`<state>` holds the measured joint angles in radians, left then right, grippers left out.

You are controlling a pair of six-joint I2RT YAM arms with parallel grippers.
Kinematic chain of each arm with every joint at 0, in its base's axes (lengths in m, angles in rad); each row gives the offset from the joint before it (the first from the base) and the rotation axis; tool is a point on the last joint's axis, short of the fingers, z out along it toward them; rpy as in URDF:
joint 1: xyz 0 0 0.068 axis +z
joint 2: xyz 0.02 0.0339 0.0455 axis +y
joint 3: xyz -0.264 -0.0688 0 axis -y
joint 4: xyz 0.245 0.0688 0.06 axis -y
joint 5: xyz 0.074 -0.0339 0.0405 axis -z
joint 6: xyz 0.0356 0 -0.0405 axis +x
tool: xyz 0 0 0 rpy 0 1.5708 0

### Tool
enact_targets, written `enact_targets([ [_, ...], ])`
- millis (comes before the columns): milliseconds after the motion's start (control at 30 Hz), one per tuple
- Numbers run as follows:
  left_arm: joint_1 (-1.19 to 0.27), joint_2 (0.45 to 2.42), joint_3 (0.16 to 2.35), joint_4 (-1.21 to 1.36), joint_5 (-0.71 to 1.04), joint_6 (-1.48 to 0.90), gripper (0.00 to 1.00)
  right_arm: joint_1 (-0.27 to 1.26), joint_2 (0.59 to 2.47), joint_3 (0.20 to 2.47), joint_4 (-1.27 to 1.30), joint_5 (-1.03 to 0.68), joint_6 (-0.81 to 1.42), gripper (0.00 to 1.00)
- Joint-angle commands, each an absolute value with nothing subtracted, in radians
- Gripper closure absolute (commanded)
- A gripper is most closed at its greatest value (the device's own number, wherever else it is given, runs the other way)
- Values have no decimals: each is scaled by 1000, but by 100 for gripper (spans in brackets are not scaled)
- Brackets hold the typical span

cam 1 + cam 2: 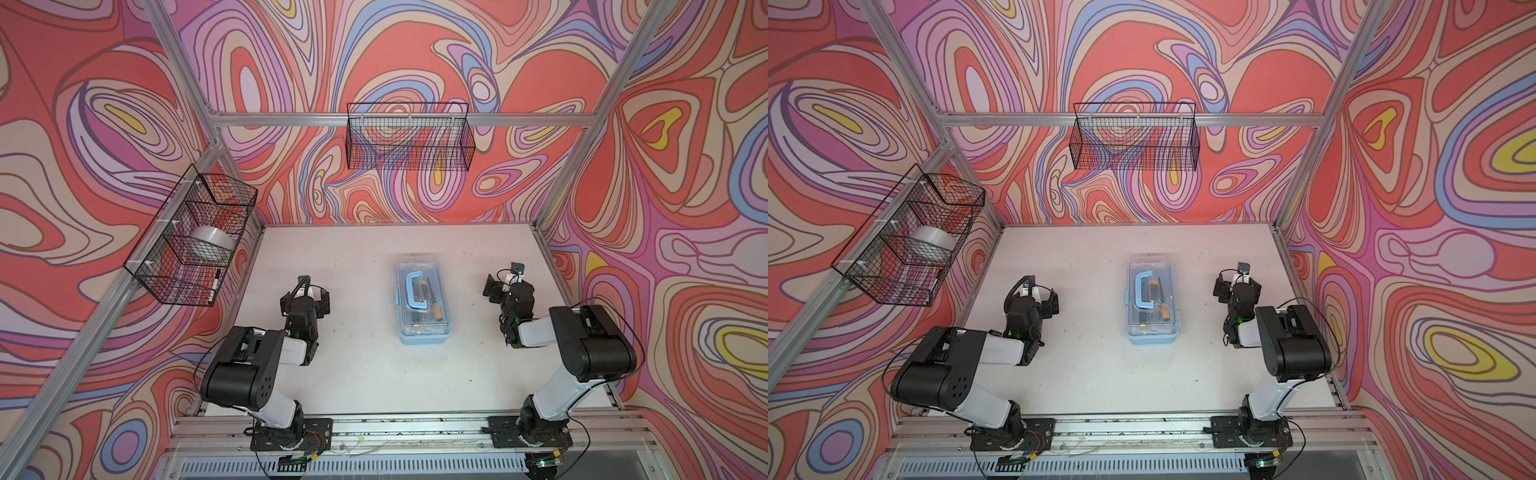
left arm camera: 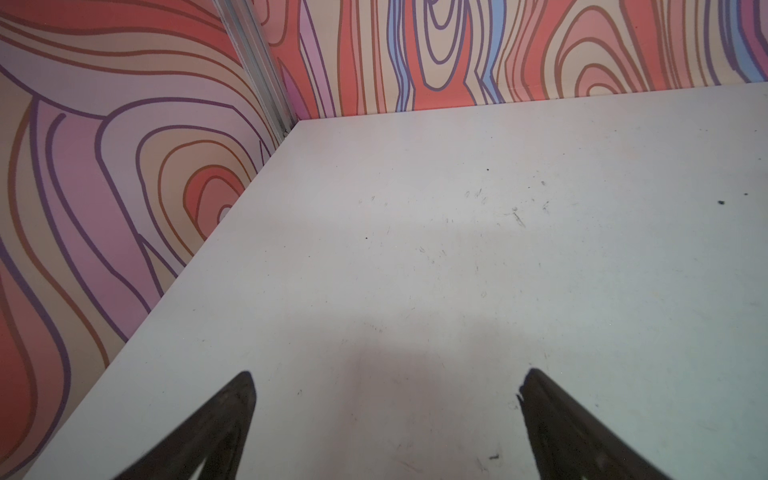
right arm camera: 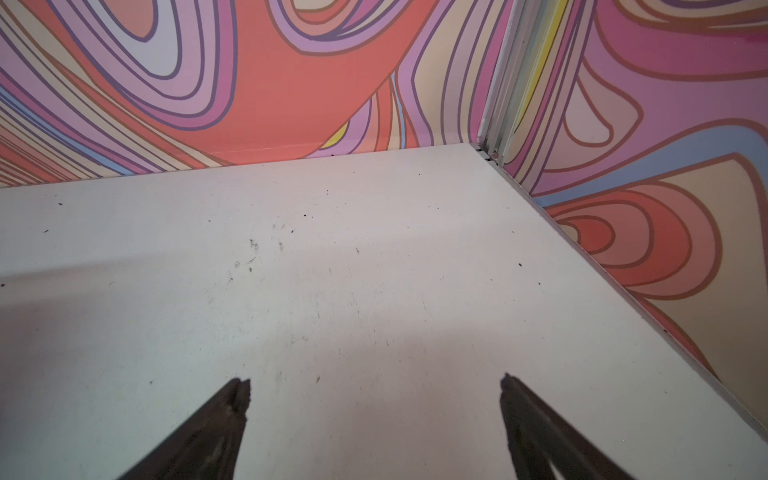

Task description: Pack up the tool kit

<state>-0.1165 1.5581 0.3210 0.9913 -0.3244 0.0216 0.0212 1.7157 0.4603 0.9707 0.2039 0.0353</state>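
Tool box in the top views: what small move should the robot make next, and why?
Probably bring the left gripper closer to the tool box. The clear lid looks closed over tools inside, while this gripper and the right gripper stand open, empty and apart from the box.
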Motion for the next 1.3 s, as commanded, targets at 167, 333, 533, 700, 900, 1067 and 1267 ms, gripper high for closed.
enact_targets([
  [167,-109,1558,334,1006,-322,17,0,28,1720,478,951,189,39,2],
  [333,-110,1557,334,1006,-322,16,0,27,1720,478,950,188,41,2],
  [533,-110,1558,334,1005,-322,17,0,26,1720,477,949,187,42,2],
  [700,-111,1558,333,1006,-322,17,0,26,1721,480,942,184,43,2],
  [900,-110,1557,334,1006,-322,17,0,20,1721,483,935,175,47,2],
  [1067,-110,1557,334,1006,-322,17,0,20,1718,479,942,175,47,2],
  [1267,-111,1557,334,1005,-322,17,0,20,1717,476,947,175,45,2],
])
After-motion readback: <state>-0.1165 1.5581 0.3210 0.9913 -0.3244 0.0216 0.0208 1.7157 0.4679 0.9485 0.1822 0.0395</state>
